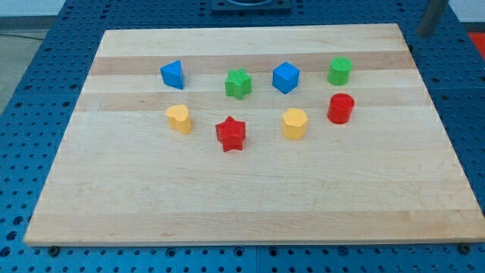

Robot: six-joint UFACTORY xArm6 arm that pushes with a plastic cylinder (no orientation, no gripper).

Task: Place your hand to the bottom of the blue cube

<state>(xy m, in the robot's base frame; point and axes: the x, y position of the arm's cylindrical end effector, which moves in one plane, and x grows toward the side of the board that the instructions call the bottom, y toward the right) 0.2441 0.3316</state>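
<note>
Nothing is done yet: my tip (pixel 425 35) hangs off the table (pixel 250 197), far up-right of the blue cube (pixel 286 77); no claw shows.

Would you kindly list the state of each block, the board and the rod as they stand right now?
blue cube: untouched, yellow block just below it
blue triangular block: untouched
green star: untouched
green block: untouched
yellow heart: untouched
red star: untouched
yellow block: untouched
red block: untouched
board: flat, holding all eight blocks
my tip: off the board, top right, far from the blue cube
</note>
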